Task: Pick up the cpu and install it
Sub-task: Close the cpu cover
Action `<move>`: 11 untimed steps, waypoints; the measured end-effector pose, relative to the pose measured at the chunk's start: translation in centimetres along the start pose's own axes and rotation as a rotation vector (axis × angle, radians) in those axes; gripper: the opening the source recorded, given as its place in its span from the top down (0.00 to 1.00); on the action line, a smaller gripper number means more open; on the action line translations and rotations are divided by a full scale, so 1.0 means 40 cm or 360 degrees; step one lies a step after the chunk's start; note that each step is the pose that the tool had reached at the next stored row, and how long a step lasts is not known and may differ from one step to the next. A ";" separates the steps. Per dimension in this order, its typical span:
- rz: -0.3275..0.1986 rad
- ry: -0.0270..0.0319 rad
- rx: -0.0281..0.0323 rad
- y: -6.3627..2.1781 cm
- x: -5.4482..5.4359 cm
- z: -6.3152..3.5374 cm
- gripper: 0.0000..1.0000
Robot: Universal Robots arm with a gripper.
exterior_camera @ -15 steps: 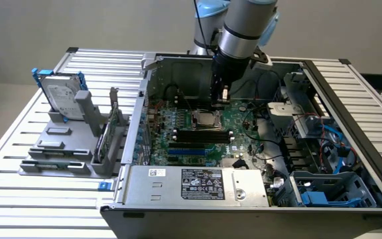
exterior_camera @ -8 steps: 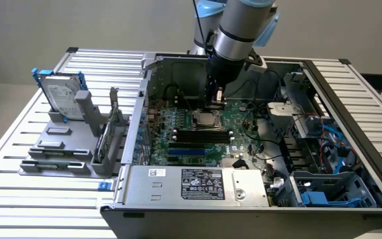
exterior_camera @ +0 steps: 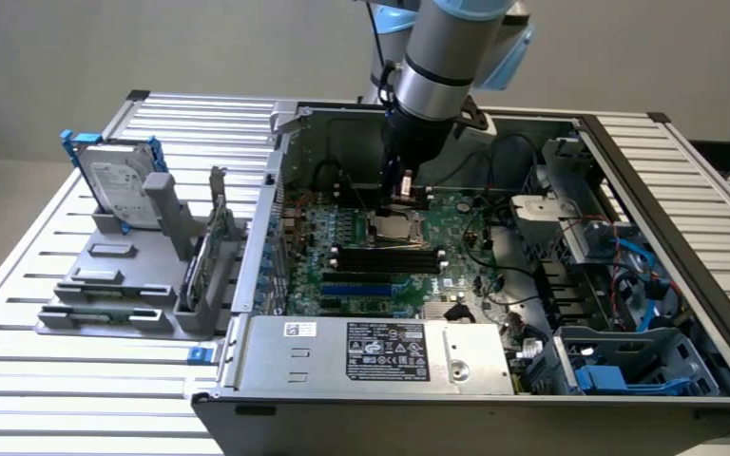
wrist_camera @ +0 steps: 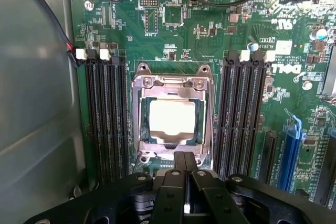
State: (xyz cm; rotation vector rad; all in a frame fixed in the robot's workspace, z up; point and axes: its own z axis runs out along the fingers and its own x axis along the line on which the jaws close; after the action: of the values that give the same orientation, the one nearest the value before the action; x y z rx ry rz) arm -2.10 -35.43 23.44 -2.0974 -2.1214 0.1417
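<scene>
Cpu (wrist_camera: 172,120) seated in the socket (wrist_camera: 170,81), gripper (wrist_camera: 185,158) closed and empty

On the motherboard (wrist_camera: 157,24) the cpu lies flat within the socket's edges, metal top up. It is square, so it has no long axis. My gripper hangs over one socket edge – I judge a downward bump could tilt the chip and damage the socket.

Robotics lab, slatted aluminium table (exterior_camera: 35,313), opened computer case (exterior_camera: 467,418), grey parts fixture (exterior_camera: 111,285), robot arm (exterior_camera: 441,47)
</scene>
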 end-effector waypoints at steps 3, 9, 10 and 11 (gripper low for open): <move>0.0000 0.00011 0.00000 -0.007 0.000 0.010 0.89; -0.0001 0.00050 0.00001 -0.021 0.011 0.027 0.89; -0.0001 0.00060 0.00001 -0.022 0.014 0.029 0.89; -0.0002 0.00076 0.00000 -0.022 0.016 0.032 0.89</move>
State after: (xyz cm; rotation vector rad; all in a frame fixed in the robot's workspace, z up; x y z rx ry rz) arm -3.21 -34.73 22.38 -2.0945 -2.1197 0.1364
